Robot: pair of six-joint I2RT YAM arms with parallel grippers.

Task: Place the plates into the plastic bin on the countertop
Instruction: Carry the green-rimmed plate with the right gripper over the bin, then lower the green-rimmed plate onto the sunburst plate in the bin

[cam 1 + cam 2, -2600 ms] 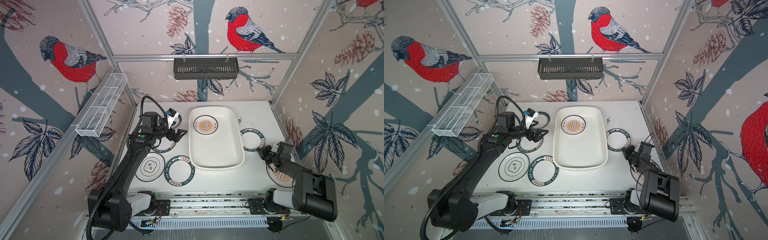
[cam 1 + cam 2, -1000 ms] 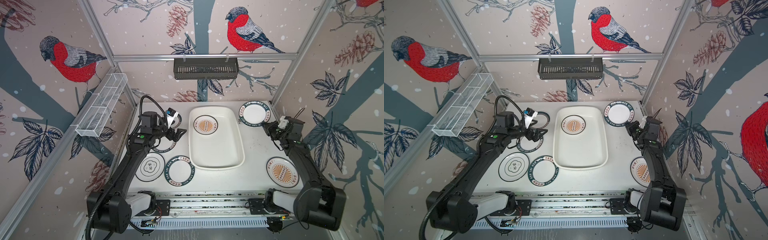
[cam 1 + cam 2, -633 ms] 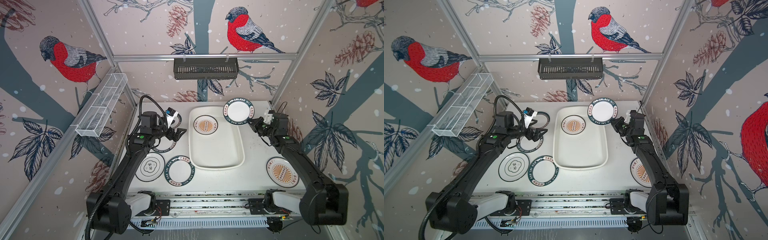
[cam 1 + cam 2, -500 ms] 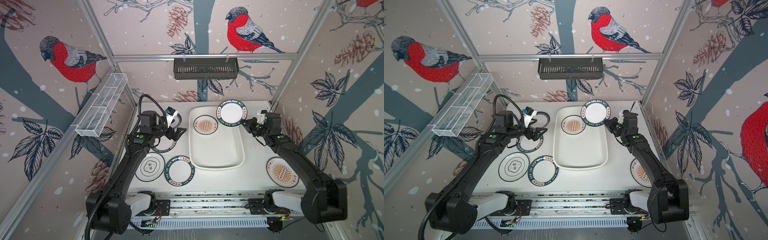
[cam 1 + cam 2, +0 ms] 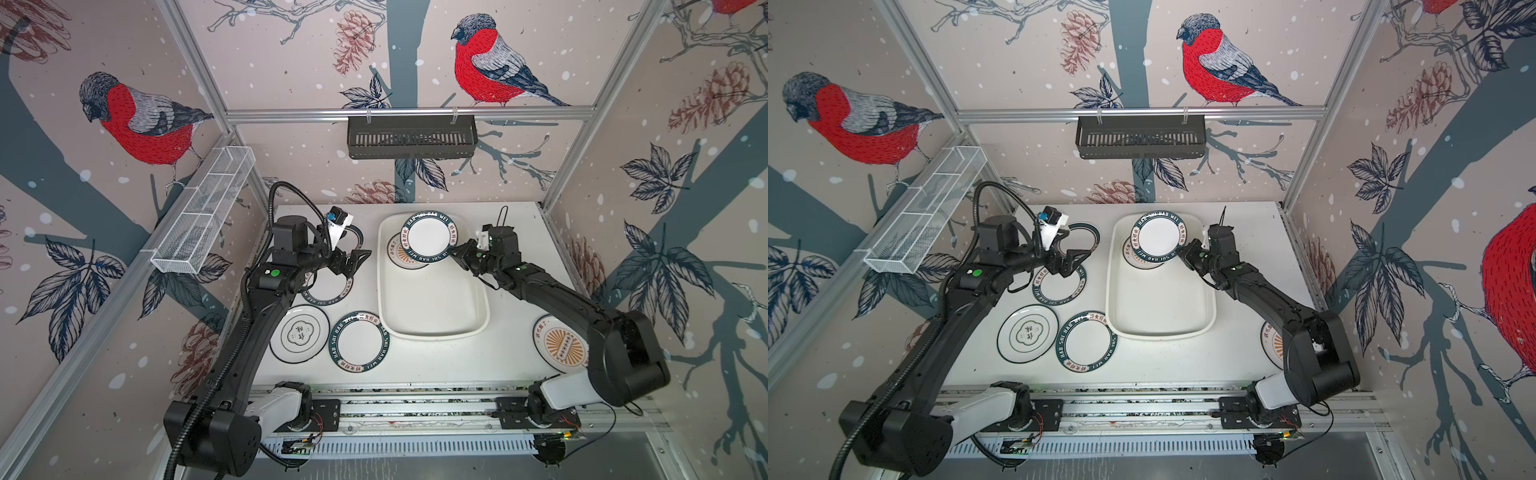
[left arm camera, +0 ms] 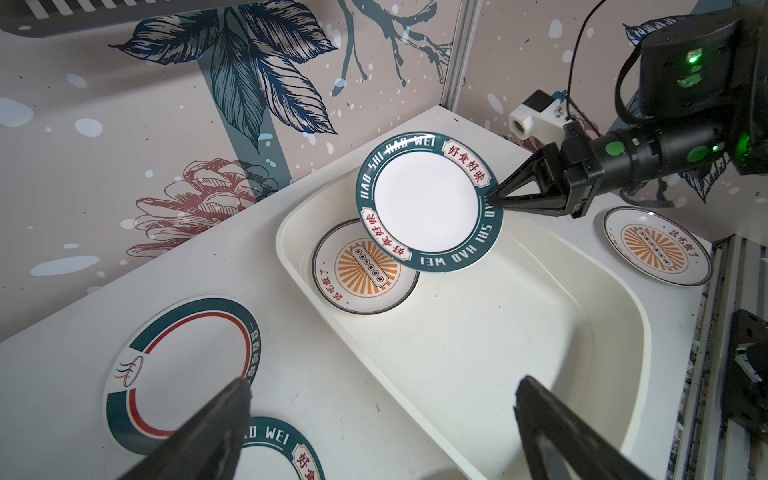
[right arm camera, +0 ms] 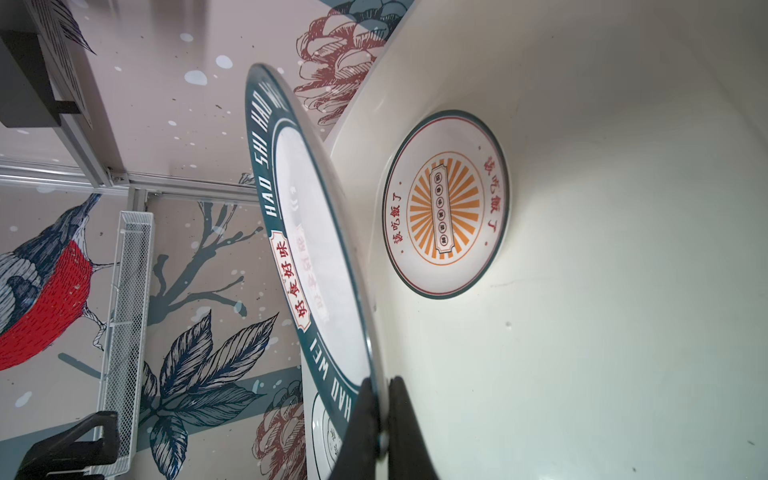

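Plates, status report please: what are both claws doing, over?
Right claw shut on green-rimmed plate, tilted above plastic bin. Left claw open, empty. Sunburst plate already in bin, partly beneath; nothing blocking.

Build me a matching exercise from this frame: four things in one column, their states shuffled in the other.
Things: 1 right gripper; 2 left gripper; 3 clover plate; 4 plastic bin.
States: a open, holding nothing; b contains one sunburst plate; c flat on the countertop; d shut on the lifted plate's rim.
Pairs: 1-d, 2-a, 3-c, 4-b.
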